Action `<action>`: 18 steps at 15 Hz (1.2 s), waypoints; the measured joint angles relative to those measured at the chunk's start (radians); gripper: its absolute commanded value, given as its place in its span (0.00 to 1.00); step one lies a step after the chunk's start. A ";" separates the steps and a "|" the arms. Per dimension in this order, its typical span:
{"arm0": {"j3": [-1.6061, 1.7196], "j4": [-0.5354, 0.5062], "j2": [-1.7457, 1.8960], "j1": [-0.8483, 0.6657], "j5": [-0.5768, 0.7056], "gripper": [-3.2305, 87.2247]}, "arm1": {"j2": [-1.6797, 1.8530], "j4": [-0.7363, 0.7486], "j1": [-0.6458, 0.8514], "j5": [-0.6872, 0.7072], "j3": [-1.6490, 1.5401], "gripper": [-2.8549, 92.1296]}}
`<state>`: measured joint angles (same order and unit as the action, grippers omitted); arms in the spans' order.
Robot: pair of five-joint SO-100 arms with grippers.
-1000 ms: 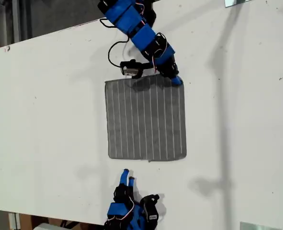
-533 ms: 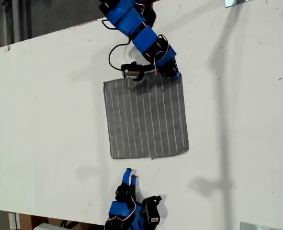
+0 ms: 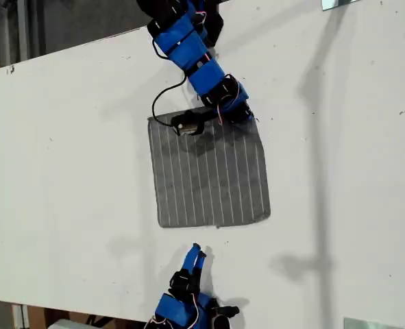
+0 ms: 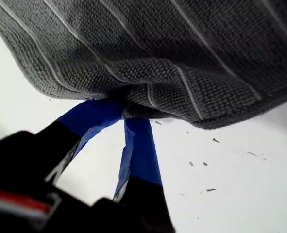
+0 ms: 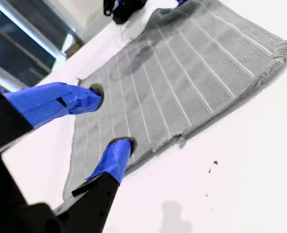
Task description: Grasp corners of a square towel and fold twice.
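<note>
The big white bench [image 3: 65, 171] fills almost the whole exterior view. Little dark specks dot it close to the cloth in the first wrist view. No words or labels can be read anywhere.

The towel [image 3: 209, 171] lies spread out in the middle of the bench, grey with thin pale stripes. It sits a bit crooked, and its edge nearest the exterior view's top is bunched and raised.

A blue arm reaches in from the exterior view's top, and its shadow falls on the cloth. A black cable [image 3: 162, 103] loops beside it. My first end effector [image 4: 125, 115] has its blue tips pressed together on a fold of the towel's edge, near the corner [image 3: 255, 122] toward the exterior view's right.

My second end effector [image 5: 110, 122] is at the exterior view's bottom, just off the towel's near edge. Its tips are spread apart and hold nothing.

Compared with a second ago, the towel has turned a little and its top edge has been dragged inward. The second end effector has leaned toward the exterior view's right
</note>
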<state>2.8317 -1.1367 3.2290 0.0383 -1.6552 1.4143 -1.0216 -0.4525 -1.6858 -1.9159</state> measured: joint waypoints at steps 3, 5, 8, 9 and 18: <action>-0.101 0.170 -0.350 0.064 -0.020 0.23 | -0.037 -0.049 0.037 0.041 0.094 0.03; -0.183 0.273 -0.620 0.152 -0.080 0.23 | -0.037 -0.051 0.035 0.044 0.095 0.03; -0.336 0.347 -0.973 0.252 -0.158 0.23 | -0.037 -0.051 0.035 0.043 0.095 0.03; -0.354 0.379 -1.029 0.279 -0.184 0.23 | -0.037 -0.051 0.037 0.043 0.095 0.03; -0.816 0.515 -1.694 0.360 -0.196 0.25 | -0.037 -0.044 0.035 0.043 0.095 0.03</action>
<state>2.0157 -0.6213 1.5355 0.3988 -1.8515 1.3775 -1.0661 -0.4172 -1.6429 -1.8208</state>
